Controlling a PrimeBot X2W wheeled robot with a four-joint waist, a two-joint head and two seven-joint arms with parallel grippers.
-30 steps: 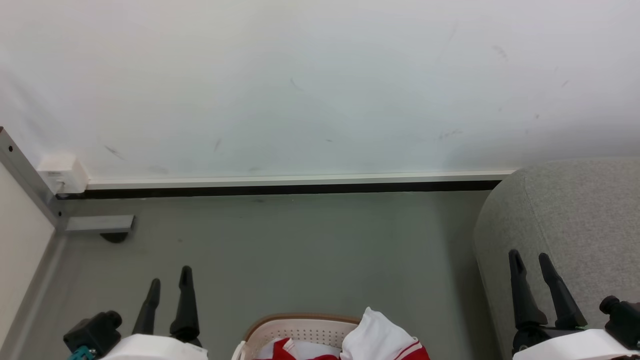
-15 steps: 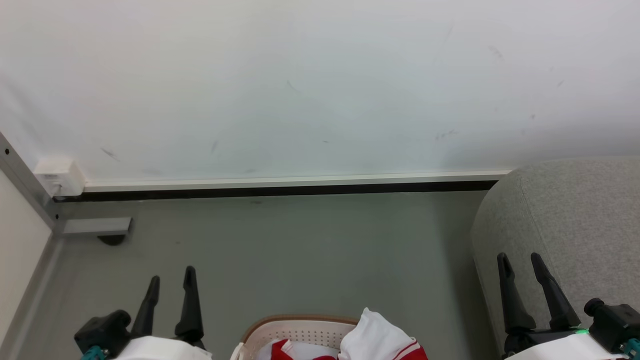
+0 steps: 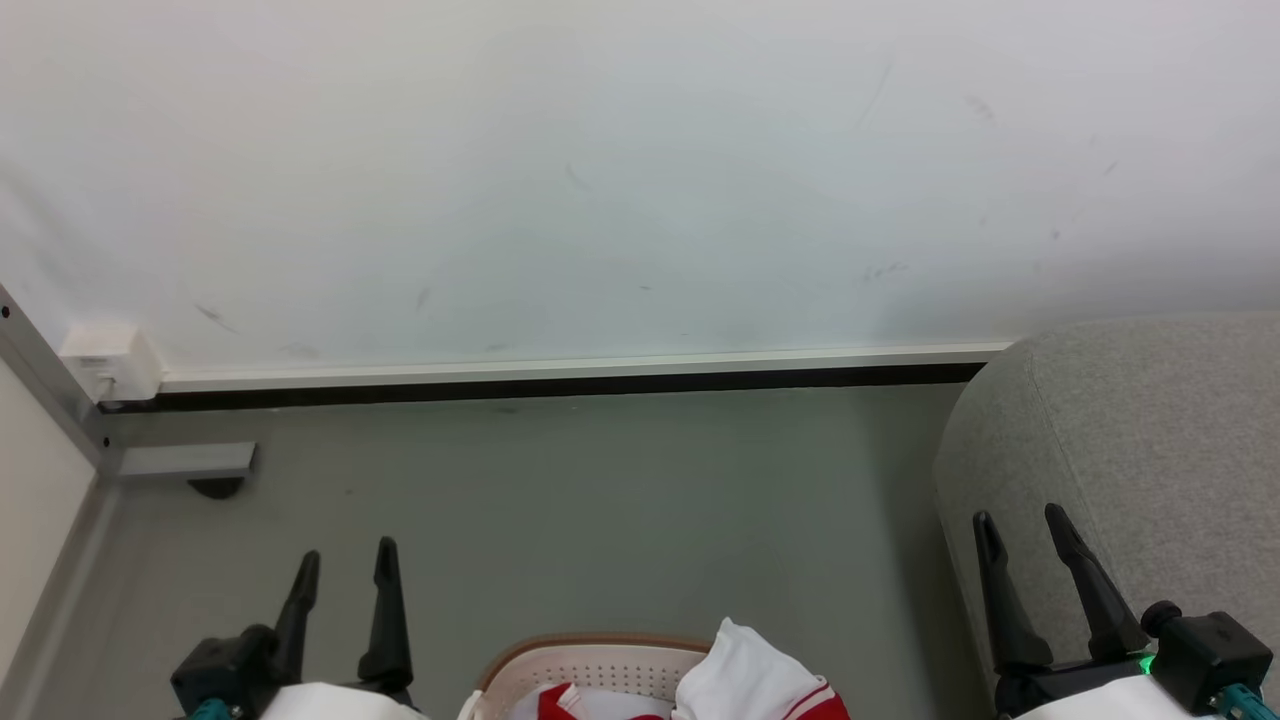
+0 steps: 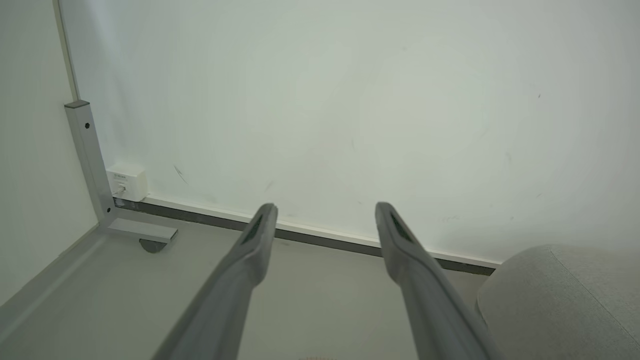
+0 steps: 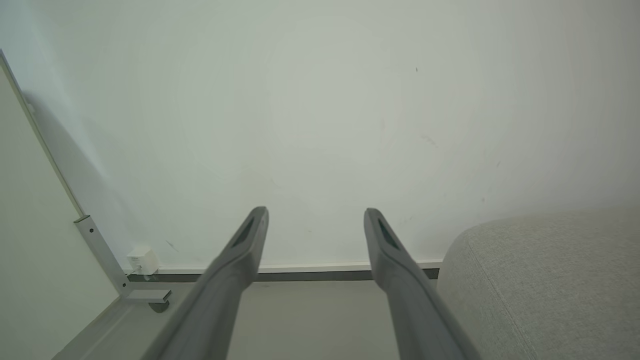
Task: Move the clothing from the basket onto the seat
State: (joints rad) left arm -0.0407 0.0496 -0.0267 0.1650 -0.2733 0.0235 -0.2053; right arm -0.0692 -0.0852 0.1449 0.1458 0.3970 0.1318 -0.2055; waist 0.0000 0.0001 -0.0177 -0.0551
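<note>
The left tool (image 3: pixel 347 550) is at the lower left of the head view, its two dark fingers spread apart and holding nothing, above the grey floor (image 3: pixel 600 500). The right tool (image 3: pixel 1019 515) is at the lower right, also released and empty, its fingers in front of the rounded edge of the seat (image 3: pixel 1150 420). Between them, at the bottom edge, stands the basket (image 3: pixel 590 638) on the floor, apart from the seat. The clothing (image 3: pixel 745 670) lies in it, a white piece with red stripes rising over the rim at the right. Behind is a white wall (image 3: pixel 600 180)
</note>
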